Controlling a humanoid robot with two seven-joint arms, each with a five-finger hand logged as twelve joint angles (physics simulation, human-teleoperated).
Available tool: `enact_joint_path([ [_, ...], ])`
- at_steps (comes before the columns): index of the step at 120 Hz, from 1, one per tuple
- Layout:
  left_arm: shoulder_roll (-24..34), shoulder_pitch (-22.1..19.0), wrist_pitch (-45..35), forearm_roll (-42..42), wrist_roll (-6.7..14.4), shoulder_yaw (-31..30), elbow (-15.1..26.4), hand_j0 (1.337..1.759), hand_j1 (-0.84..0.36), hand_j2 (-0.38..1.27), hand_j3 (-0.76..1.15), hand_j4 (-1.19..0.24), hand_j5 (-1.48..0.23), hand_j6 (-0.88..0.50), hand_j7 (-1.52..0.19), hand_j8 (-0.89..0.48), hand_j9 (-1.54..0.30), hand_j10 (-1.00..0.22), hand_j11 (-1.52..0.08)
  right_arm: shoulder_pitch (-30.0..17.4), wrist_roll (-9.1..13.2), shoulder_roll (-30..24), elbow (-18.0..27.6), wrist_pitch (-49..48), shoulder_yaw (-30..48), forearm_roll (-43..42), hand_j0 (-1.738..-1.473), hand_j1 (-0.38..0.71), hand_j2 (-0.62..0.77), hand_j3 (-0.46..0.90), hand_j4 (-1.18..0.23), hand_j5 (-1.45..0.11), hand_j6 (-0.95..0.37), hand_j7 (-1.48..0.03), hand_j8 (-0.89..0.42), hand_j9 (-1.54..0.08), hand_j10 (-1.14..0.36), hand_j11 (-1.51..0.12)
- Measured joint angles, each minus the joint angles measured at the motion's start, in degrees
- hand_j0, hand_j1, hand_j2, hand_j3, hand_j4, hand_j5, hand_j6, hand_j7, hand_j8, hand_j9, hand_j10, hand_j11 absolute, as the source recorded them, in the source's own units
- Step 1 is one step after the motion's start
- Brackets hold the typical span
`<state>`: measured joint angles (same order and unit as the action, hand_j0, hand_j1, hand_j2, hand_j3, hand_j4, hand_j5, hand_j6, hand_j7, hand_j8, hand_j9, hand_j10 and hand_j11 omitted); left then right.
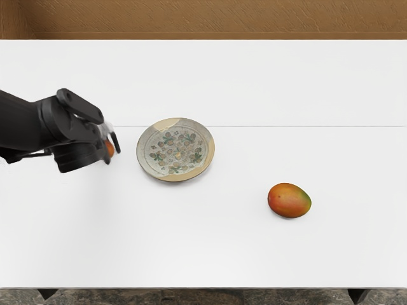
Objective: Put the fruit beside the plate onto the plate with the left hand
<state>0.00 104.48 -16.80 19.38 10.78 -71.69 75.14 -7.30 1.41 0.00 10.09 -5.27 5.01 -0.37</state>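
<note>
My left hand hangs over the white table, its dark fingers curled around a small orange fruit. Only a sliver of it shows between them, and I cannot tell whether it is off the surface. Just past the fingertips, to their right, sits the patterned plate, not touching them. A mango lies well beyond the plate, far from the fingers.

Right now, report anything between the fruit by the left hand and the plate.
Nothing visible does. The fruit, mostly hidden by the left hand, lies just left of the plate with an open gap between. The mango lies to the plate's right, out of the path.
</note>
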Motion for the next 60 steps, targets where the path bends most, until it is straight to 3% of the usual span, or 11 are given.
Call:
enact_joint_path([
  [9, 0.0, 2.1, 4.4, 0.1, 0.0, 0.2, 0.3, 1.646, -0.46, 0.13, 0.13, -0.64, -1.06, -0.23, -1.18, -0.17, -1.15, -0.57, -1.1, 0.0, 0.0, 0.0, 0.0, 0.0, 0.0, 0.0, -1.658, -0.33, 0.0, 0.0, -0.02, -0.02, -0.02, -0.02, -0.02, -0.02, -0.02, -0.02],
  [28, 2.8, 5.3, 8.6, 1.0, 0.1, -0.5, 1.1, 1.64, -0.42, 0.12, 0.06, -0.76, -1.1, -0.27, -1.18, -0.21, -1.18, -0.64, -1.17, 0.0, 0.0, 0.0, 0.0, 0.0, 0.0, 0.0, -1.658, -0.33, 0.0, 0.0, -0.02, -0.02, -0.02, -0.02, -0.02, -0.02, -0.02, -0.02],
  [44, 12.1, 12.7, 17.4, 1.5, 0.3, -2.1, 2.6, 1.64, -0.43, 0.19, 0.03, -0.81, -1.12, -0.27, -1.17, -0.22, -1.19, -0.66, -1.2, 0.0, 0.0, 0.0, 0.0, 0.0, 0.0, 0.0, -1.658, -0.33, 0.0, 0.0, -0.02, -0.02, -0.02, -0.02, -0.02, -0.02, -0.02, -0.02],
  [49, 15.3, 13.1, 21.3, 1.4, 0.3, -1.1, 2.7, 1.64, -0.43, 0.16, 0.03, -0.85, -1.11, -0.28, -1.15, -0.22, -1.18, -0.66, -1.2, 0.0, 0.0, 0.0, 0.0, 0.0, 0.0, 0.0, -1.658, -0.33, 0.0, 0.0, -0.02, -0.02, -0.02, -0.02, -0.02, -0.02, -0.02, -0.02],
  [60, 15.7, 12.4, 26.9, 1.6, 0.3, 3.9, 2.7, 1.639, -0.44, 0.19, 0.02, -0.87, -1.11, -0.29, -1.16, -0.24, -1.17, -0.67, -1.21, 0.0, 0.0, 0.0, 0.0, 0.0, 0.0, 0.0, -1.658, -0.33, 0.0, 0.0, -0.02, -0.02, -0.02, -0.02, -0.02, -0.02, -0.02, -0.02],
])
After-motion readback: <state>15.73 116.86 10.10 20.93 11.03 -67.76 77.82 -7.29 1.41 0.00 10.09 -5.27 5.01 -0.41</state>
